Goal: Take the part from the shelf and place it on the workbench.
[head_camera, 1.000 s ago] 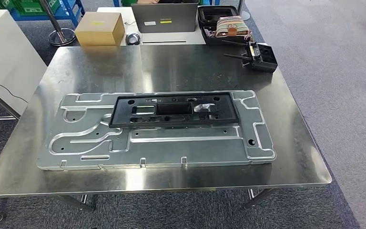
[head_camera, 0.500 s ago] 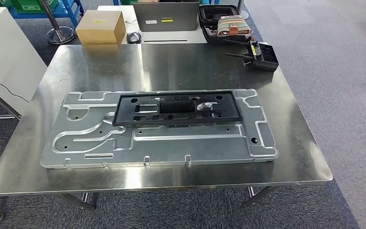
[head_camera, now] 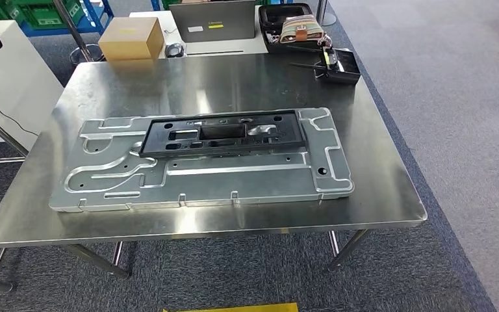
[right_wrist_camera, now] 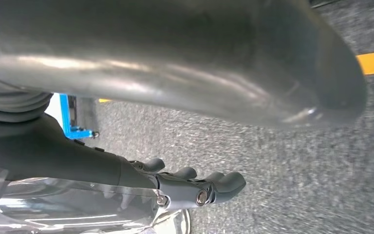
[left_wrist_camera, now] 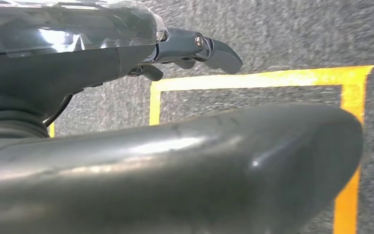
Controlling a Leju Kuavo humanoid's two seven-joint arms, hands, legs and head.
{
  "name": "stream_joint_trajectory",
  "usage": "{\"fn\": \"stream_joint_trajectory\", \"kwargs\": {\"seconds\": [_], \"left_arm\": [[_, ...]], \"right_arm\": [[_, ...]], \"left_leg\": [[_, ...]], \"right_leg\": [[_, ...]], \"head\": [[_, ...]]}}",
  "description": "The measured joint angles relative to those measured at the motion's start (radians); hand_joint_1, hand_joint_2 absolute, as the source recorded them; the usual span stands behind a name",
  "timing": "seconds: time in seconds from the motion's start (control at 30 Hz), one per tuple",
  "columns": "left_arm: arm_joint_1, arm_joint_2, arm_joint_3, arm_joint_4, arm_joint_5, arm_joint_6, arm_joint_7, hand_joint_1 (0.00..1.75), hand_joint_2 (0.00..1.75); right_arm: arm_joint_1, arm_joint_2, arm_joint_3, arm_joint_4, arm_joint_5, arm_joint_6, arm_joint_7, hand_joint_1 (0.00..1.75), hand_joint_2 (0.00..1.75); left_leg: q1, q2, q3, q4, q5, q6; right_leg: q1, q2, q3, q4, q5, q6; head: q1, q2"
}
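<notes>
The workbench (head_camera: 247,84) carries a metal plate (head_camera: 201,185); the black part (head_camera: 221,136) lies on it, toward twelve o'clock (apparently placed already); both hands, left (left_wrist_camera: 126,122) and right (right_wrist_camera: 141,97), are hung spread, empty; backing away should be kept slow.

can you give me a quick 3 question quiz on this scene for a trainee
1. True or false: the black part lies on the metal panel.
2. What stands at the workbench's far right corner? A) black case B) cardboard box C) laptop
3. Fill in: the left hand hangs over grey carpet marked with ____ tape.

Key: 1 true; 2 A; 3 yellow. The right hand holds nothing either.
</notes>
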Motion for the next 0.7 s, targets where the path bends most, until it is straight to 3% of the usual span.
{"fn": "stream_joint_trajectory", "kwargs": {"seconds": [0.03,0.07,0.1,0.17,0.23,0.3,0.37,0.4,0.5,0.53,0.57,0.6,0.67,0.7], "left_arm": [[0.000,0.000,0.000,0.000,0.000,-0.001,0.000,0.00,0.00],[0.000,0.000,0.000,0.000,0.000,-0.002,0.000,0.00,0.00],[0.000,0.000,0.000,0.000,0.000,-0.002,0.000,0.00,0.00],[-0.003,0.001,0.000,0.000,0.001,-0.004,0.000,0.00,0.00],[-0.009,0.004,-0.001,0.000,0.002,-0.004,0.001,0.00,0.00],[-0.012,0.007,-0.001,0.000,0.001,-0.005,0.002,0.00,0.00],[-0.013,0.006,-0.003,0.000,-0.002,-0.007,0.004,0.00,0.00],[-0.014,0.005,-0.004,0.000,-0.004,-0.008,0.006,0.00,0.00],[-0.014,0.005,-0.008,0.000,-0.009,-0.010,0.011,0.00,0.00],[-0.014,0.005,-0.009,0.000,-0.010,-0.010,0.011,0.00,0.00],[-0.014,0.004,-0.009,0.000,-0.011,-0.011,0.011,0.00,0.00],[-0.014,0.004,-0.010,0.000,-0.011,-0.011,0.011,0.00,0.00],[-0.014,0.003,-0.010,0.000,-0.011,-0.011,0.011,0.00,0.00],[-0.015,0.003,-0.010,0.000,-0.010,-0.011,0.011,0.00,0.00]], "right_arm": [[0.001,0.000,0.000,0.000,0.002,0.000,-0.002,0.00,0.00],[0.001,0.000,0.001,0.000,0.004,0.000,-0.005,0.00,0.00],[0.001,0.000,0.002,0.000,0.007,0.000,-0.007,0.00,0.00],[0.000,0.000,0.004,0.000,0.013,0.000,-0.014,0.00,0.00],[-0.001,0.002,0.006,0.000,0.017,0.000,-0.019,0.00,0.00],[-0.002,0.003,0.007,0.000,0.018,-0.001,-0.021,0.00,0.00],[-0.001,0.001,0.007,0.001,0.018,-0.003,-0.022,0.00,0.00],[-0.001,0.001,0.007,0.001,0.017,-0.003,-0.022,0.00,0.00],[0.000,-0.002,0.007,0.001,0.017,-0.005,-0.021,0.00,0.00],[0.001,-0.002,0.007,0.001,0.018,-0.005,-0.021,0.00,0.00],[0.001,-0.003,0.007,0.001,0.019,-0.005,-0.021,0.00,0.00],[0.001,-0.004,0.007,0.001,0.020,-0.005,-0.020,0.00,0.00],[0.000,-0.005,0.007,0.001,0.022,-0.005,-0.018,0.00,0.00],[-0.001,-0.006,0.007,0.001,0.024,-0.004,-0.016,0.00,0.00]], "left_leg": [[0.000,0.000,-0.001,0.052,-0.021,0.000],[-0.001,0.000,0.012,0.077,-0.018,0.002],[-0.003,0.000,0.043,0.064,0.004,0.008],[-0.013,0.000,0.155,-0.062,0.040,0.032],[-0.026,0.002,0.261,-0.213,0.028,0.056],[-0.036,0.004,0.292,-0.273,0.020,0.067],[-0.034,0.007,0.280,-0.284,0.046,0.076],[-0.031,0.009,0.271,-0.289,0.062,0.081],[-0.028,0.013,0.225,-0.292,0.103,0.086],[-0.027,0.014,0.208,-0.288,0.114,0.084],[-0.026,0.016,0.188,-0.282,0.125,0.081],[-0.025,0.017,0.169,-0.274,0.133,0.078],[-0.021,0.018,0.131,-0.252,0.146,0.069],[-0.021,0.017,0.115,-0.239,0.150,0.065]], "right_leg": [[0.004,-0.001,-0.017,0.001,0.012,-0.001],[0.007,-0.001,-0.033,0.002,0.024,-0.002],[0.011,-0.001,-0.048,0.003,0.035,-0.002],[0.016,-0.001,-0.068,0.004,0.055,-0.002],[0.017,-0.002,-0.077,0.004,0.073,0.004],[0.012,-0.005,-0.078,0.000,0.090,0.017],[0.008,-0.004,-0.083,0.004,0.088,0.029],[0.008,-0.002,-0.091,0.023,0.059,0.034],[0.002,0.001,-0.133,0.182,-0.090,0.048],[-0.001,0.001,-0.140,0.239,-0.113,0.053],[-0.003,0.001,-0.136,0.273,-0.110,0.058],[-0.006,0.001,-0.117,0.276,-0.088,0.061],[-0.012,0.000,-0.029,0.182,-0.040,0.065],[-0.011,0.001,0.025,0.108,-0.041,0.065]], "head": [[0.000,0.000],[0.000,0.000],[0.000,0.000],[0.000,0.000],[0.000,0.000],[0.000,0.000],[0.000,0.000],[0.000,0.000],[0.000,0.000],[0.000,0.000],[0.000,0.000],[0.000,0.000],[0.000,0.000],[0.000,0.000]]}}
